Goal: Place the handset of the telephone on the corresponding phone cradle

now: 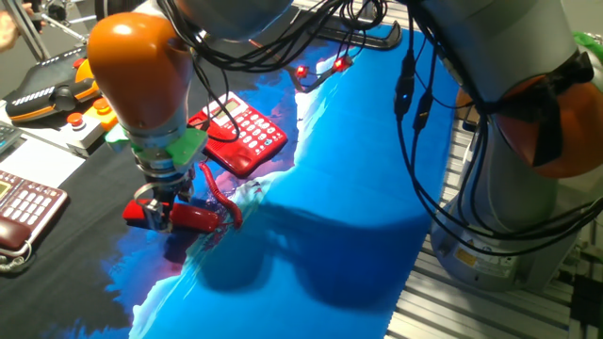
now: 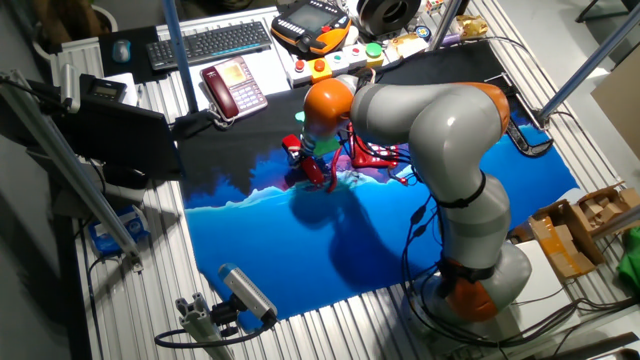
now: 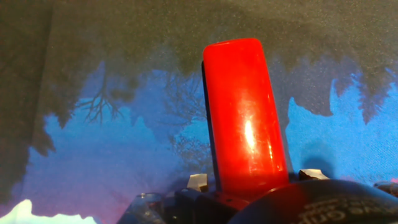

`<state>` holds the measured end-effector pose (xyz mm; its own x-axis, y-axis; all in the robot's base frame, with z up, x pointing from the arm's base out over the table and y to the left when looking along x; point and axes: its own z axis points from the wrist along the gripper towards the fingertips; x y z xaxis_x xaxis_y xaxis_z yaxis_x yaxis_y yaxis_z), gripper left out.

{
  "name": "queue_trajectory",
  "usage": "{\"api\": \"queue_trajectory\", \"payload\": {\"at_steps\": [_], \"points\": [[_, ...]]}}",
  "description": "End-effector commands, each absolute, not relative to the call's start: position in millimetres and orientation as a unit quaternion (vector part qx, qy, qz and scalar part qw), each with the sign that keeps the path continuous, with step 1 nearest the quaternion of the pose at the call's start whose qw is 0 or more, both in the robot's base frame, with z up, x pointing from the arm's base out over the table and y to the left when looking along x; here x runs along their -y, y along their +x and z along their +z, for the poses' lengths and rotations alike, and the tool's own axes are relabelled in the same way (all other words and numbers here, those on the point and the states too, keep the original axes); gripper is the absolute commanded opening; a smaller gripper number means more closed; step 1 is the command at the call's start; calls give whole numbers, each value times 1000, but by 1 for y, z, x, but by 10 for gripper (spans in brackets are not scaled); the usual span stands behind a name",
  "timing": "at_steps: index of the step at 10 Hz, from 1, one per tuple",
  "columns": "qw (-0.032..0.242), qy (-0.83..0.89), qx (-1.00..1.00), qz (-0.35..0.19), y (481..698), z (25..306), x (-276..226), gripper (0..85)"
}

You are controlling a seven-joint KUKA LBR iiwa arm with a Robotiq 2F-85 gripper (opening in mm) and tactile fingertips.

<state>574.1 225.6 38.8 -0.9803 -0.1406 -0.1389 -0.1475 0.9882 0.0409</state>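
Centrally, gripper (image 1: 170, 209) open around handset (image 1: 188, 218), lying horiz. on blue cloth (image 1: 349, 217) (coiled cord (image 1: 219, 200) trailing). Telephone (image 1: 240, 135) sits nearby behind it, its phone cradle (image 1: 209, 125) partly hidden by arm.

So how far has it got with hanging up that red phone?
Partway. Done: the gripper has reached the red handset, as the hand view shows. In hand: it is about to grip the handset on the cloth, apart from the telephone. Left: carrying it over and setting it into the phone cradle, which is unfilled.
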Motion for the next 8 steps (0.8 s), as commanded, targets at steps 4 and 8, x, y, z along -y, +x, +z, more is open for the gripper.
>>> {"api": "queue_trajectory", "payload": {"at_steps": [4,8], "points": [[69,-74,-995,25,574,38,-226,737],[70,-78,-994,23,575,38,-227,667]]}}
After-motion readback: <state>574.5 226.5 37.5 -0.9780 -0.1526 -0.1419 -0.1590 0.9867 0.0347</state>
